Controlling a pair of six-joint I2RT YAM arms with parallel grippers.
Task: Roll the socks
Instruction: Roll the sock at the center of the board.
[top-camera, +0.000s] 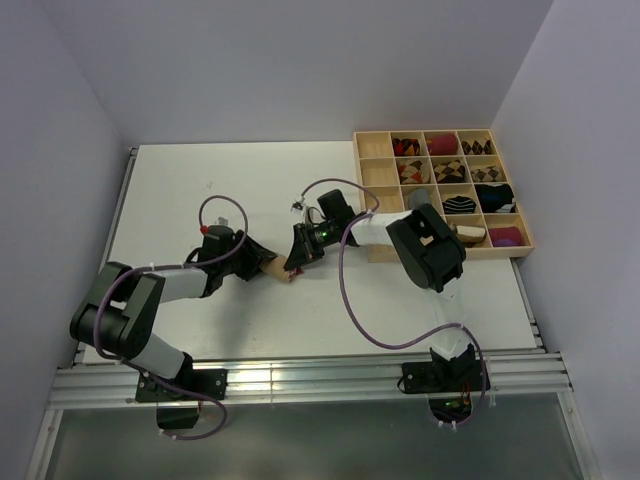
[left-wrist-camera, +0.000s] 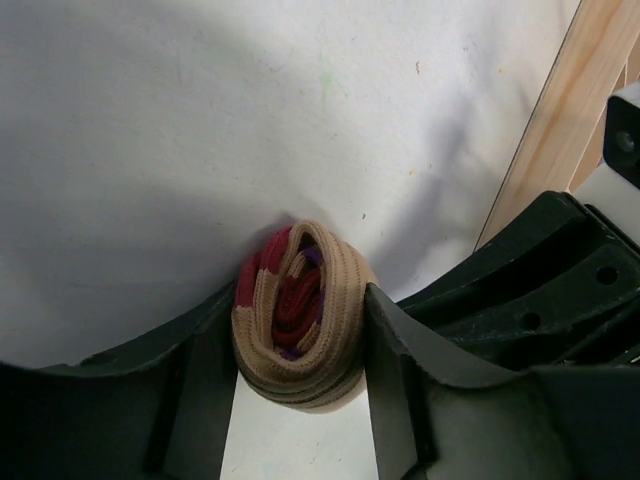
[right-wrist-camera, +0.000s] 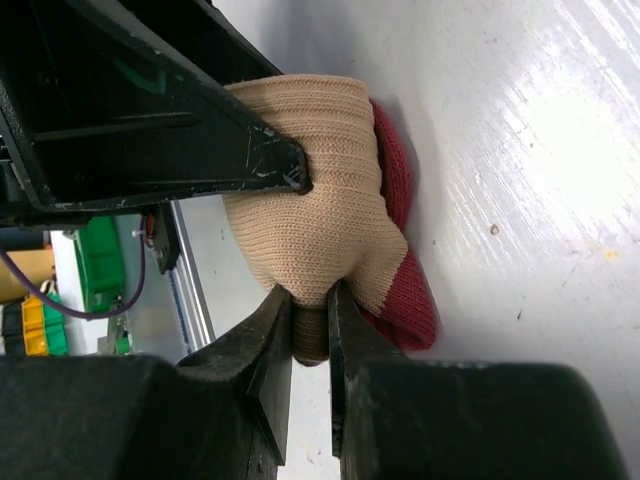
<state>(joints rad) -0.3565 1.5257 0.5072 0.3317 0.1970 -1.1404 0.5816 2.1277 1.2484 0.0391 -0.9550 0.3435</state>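
Left gripper (left-wrist-camera: 300, 335) first: its two fingers (left-wrist-camera: 392, 375) lie against either side of the beige sock (left-wrist-camera: 300, 310), so I read it as clasping the roll. The sock is wound into a tight coil, with dark-red bands showing at its core. It rests on the white counter (left-wrist-camera: 200, 120), directly between those fingers. From the opposite side my right gripper (right-wrist-camera: 310, 320) is almost pressed together, pinching a fold of beige fabric at the roll's edge. A dark-red patch of the sock lies just right of its fingertips in the wrist view. From above, both grippers meet at the sock. Beyond the right gripper and off to its right stands a wooden tray (top-camera: 369, 172) of compartments, several holding sock bundles (top-camera: 444, 146).
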